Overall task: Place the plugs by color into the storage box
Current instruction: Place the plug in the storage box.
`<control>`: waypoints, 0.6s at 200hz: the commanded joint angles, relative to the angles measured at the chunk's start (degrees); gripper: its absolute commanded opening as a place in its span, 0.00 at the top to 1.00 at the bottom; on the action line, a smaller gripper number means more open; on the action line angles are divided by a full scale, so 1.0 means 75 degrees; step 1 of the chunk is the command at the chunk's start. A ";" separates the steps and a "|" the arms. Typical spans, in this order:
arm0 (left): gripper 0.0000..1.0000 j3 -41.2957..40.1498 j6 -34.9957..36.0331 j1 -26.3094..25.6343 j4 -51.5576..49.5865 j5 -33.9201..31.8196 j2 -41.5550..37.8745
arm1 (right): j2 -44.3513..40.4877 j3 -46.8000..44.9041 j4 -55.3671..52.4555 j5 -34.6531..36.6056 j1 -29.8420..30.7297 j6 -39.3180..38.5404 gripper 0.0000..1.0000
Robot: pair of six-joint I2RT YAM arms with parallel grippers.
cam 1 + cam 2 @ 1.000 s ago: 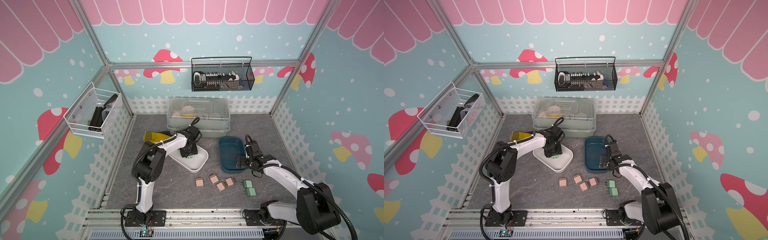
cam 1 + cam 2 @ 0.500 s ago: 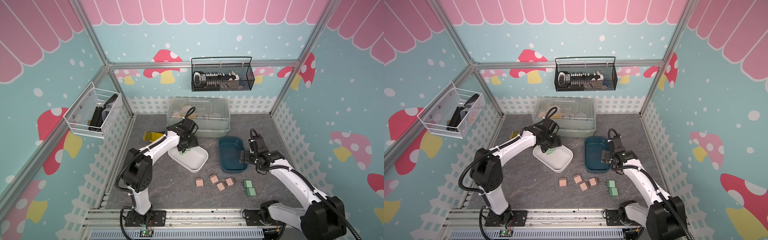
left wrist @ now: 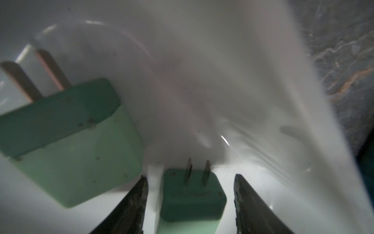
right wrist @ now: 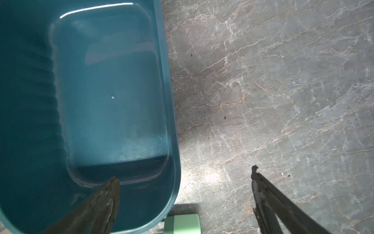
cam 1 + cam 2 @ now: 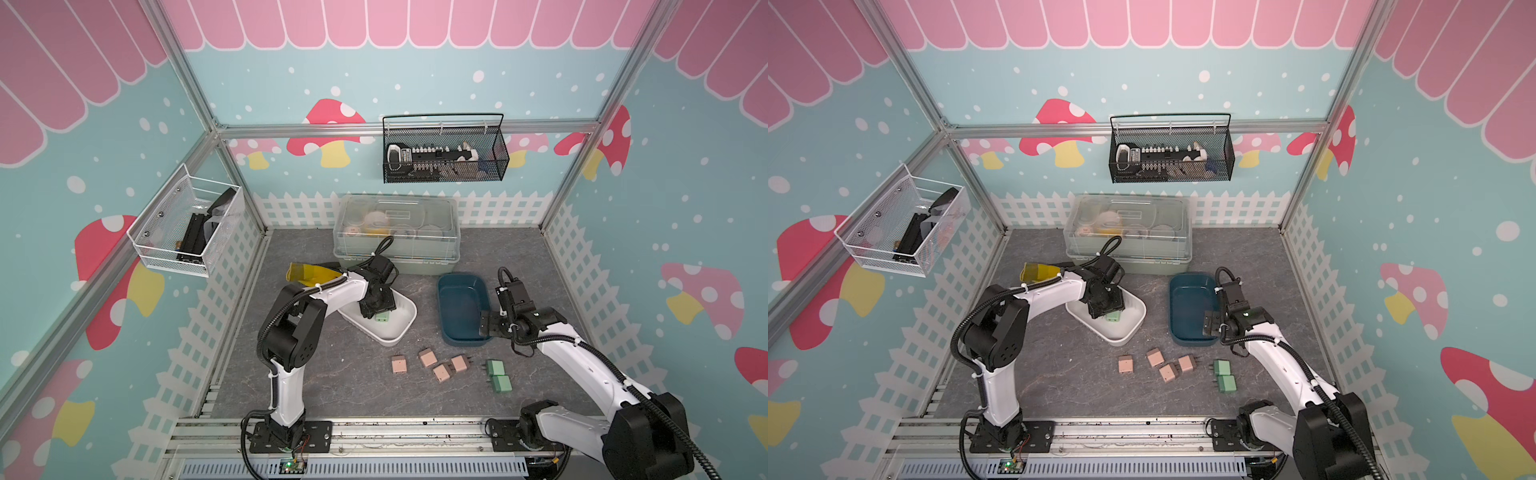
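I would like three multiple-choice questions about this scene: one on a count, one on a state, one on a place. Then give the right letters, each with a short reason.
1. How many mint green cube-shaped plastic plugs lie in the white rounded plastic tub?
A) none B) two C) four

2. The right hand, at the edge of the dark teal rounded plastic tub, is:
A) open and empty B) shut on the tub's wall C) shut on nothing

3. Where are the four salmon pink cube-shaped plastic plugs?
A) in the white tub B) in the teal tub C) on the grey stone-patterned table

1 B: the left wrist view shows two.
2 A: its fingers stand apart, nothing between.
3 C: all four lie on the table.
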 commanded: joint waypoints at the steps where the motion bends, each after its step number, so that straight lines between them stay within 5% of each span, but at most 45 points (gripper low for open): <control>1: 0.35 0.0077 -0.0011 0.0018 0.0075 -0.0090 0.0246 | -0.0059 -0.0065 0.0046 -0.0071 0.0030 0.0082 0.01; 66: 0.29 0.0547 0.0388 -0.0002 -0.0864 -0.0595 -0.0856 | 0.0025 0.0784 -0.0629 0.0241 -0.0046 0.0131 0.01; 88: 0.29 0.0847 0.0563 0.0007 -0.1222 -0.0744 -0.1334 | 0.0296 0.1890 -0.2096 0.0525 -0.0154 0.1136 0.01; 120: 0.30 0.0870 0.0676 -0.0005 -0.1487 -0.0867 -0.1704 | 0.0612 0.2231 -0.3010 -0.0446 -0.0169 0.2205 0.01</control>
